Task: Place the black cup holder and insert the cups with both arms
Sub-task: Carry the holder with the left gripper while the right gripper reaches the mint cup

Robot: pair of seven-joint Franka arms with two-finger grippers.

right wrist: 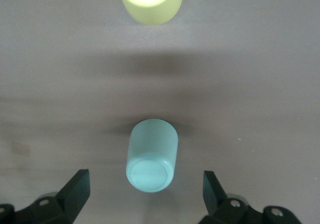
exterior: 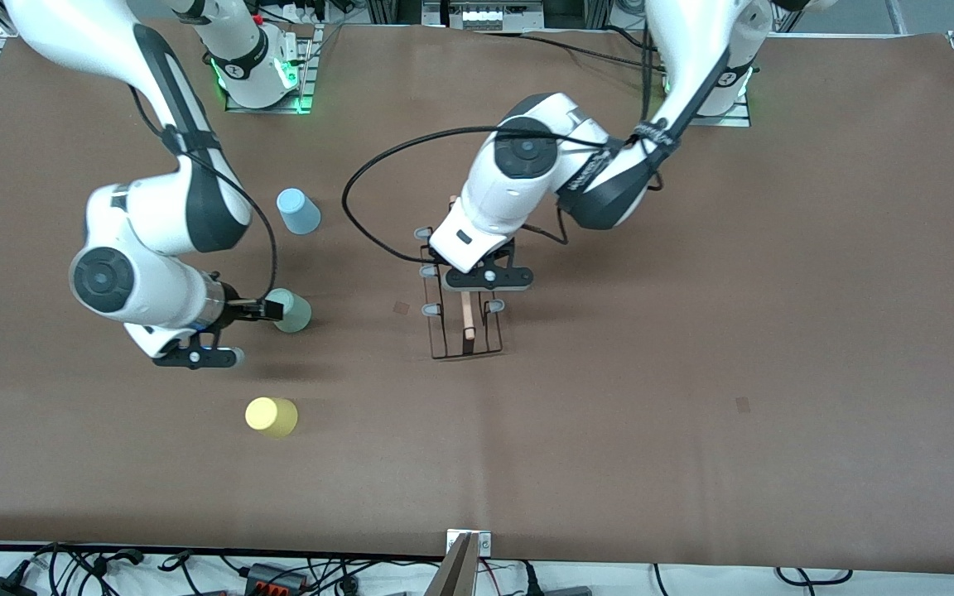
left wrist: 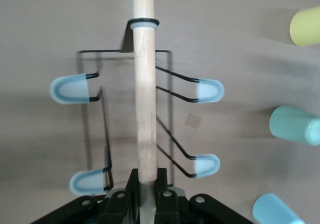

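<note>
The black cup holder (exterior: 444,327) hangs in the air over the table's middle. My left gripper (exterior: 467,291) is shut on its wooden rod handle (left wrist: 145,94); in the left wrist view (left wrist: 147,179) the jaws clamp the rod, with light-blue-tipped pegs (left wrist: 210,90) on both sides. My right gripper (exterior: 268,310) is open beside the pale green cup (exterior: 295,313), which stands upside down. In the right wrist view (right wrist: 145,189) this cup (right wrist: 151,156) sits between and just ahead of the spread fingers (right wrist: 77,186). The yellow cup (exterior: 272,416) stands nearer the front camera, the light blue cup (exterior: 299,211) farther.
A black cable loop (exterior: 357,178) hangs from the left arm over the table beside the holder. A metal bracket (exterior: 464,555) sits at the table's front edge, with cables along that edge. All three cups also show in the left wrist view.
</note>
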